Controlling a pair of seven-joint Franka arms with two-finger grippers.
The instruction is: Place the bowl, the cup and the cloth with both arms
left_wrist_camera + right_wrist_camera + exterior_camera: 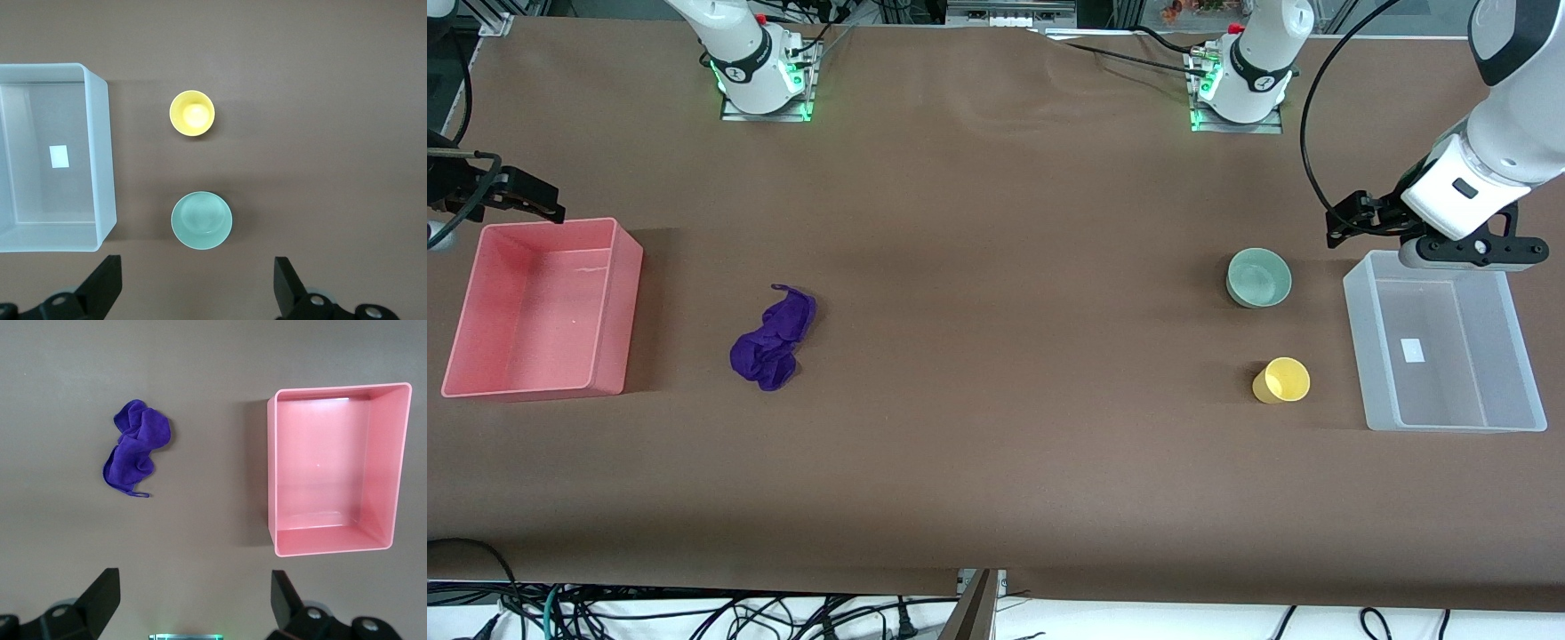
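Observation:
The pale mint-green bowl [1259, 277] stands upright on the brown table toward the left arm's end; it also shows in the left wrist view [201, 220]. The yellow cup [1282, 380] stands nearer to the front camera than the bowl, and shows in the left wrist view [192, 113]. The purple cloth [774, 336] lies crumpled toward the right arm's end, and shows in the right wrist view [135, 448]. My left gripper [1352, 218] [197, 287] is open and empty, up over the table beside the bowl. My right gripper [529, 197] [193, 600] is open and empty, up by the pink bin's edge.
A clear plastic bin [1356, 347] [100, 153] holding only a white label stands beside the bowl and cup at the left arm's end. An empty pink bin [627, 302] [271, 473] stands beside the cloth at the right arm's end. Both arm bases stand along the table's back edge.

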